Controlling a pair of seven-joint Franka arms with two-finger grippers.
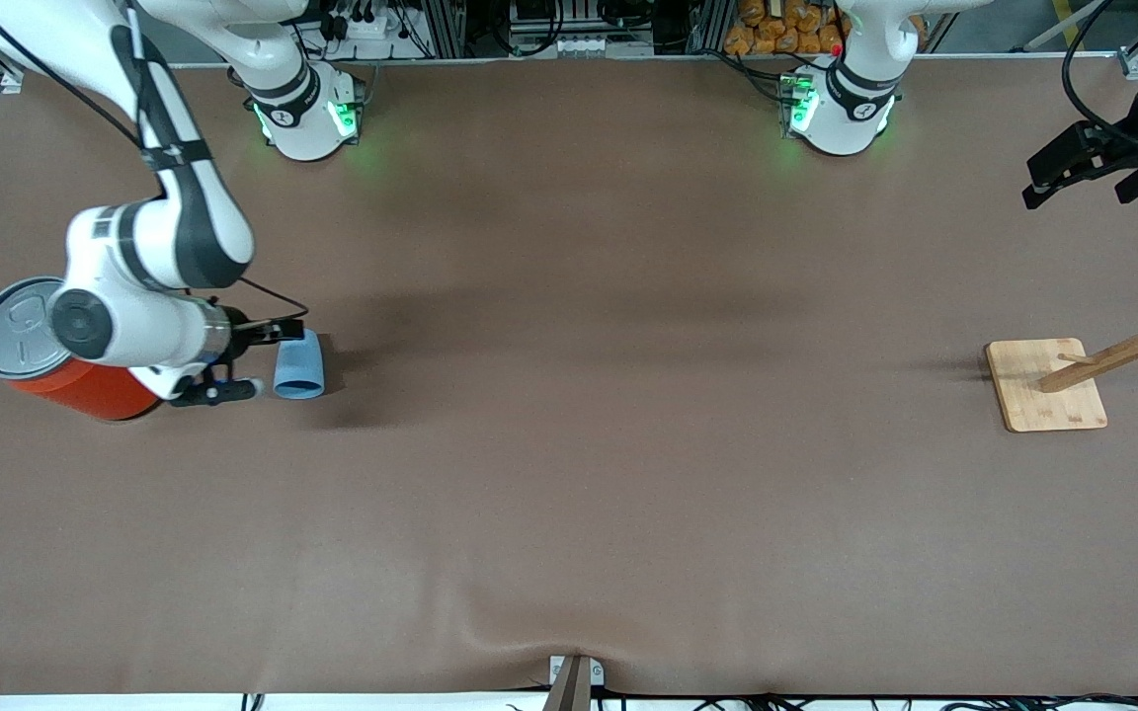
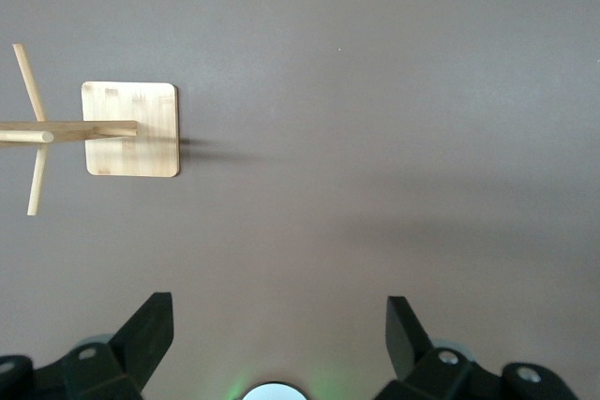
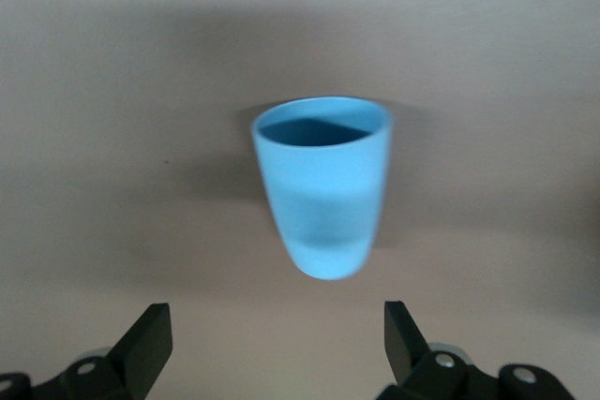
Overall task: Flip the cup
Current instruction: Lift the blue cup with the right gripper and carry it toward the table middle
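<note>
The light-blue cup [image 1: 300,367] sits on the brown table toward the right arm's end. In the front view its wider end is the one nearer the camera. The right wrist view shows the cup [image 3: 323,194] with its dark-blue open mouth and narrow rounded base. I cannot tell for sure whether it stands or lies. My right gripper [image 1: 266,357] is well above the table near the cup, pointing at it. This gripper [image 3: 277,311] is open, and the cup is ahead of the fingers, not between them. My left gripper [image 1: 1031,180] waits open, high over the left arm's end of the table, and holds nothing [image 2: 278,300].
A large orange can [image 1: 95,395] with a grey lid [image 1: 11,331] stands under the right arm's wrist, close to the cup. A wooden peg rack on a square base [image 1: 1048,390] stands toward the left arm's end and also shows below the left gripper [image 2: 131,128].
</note>
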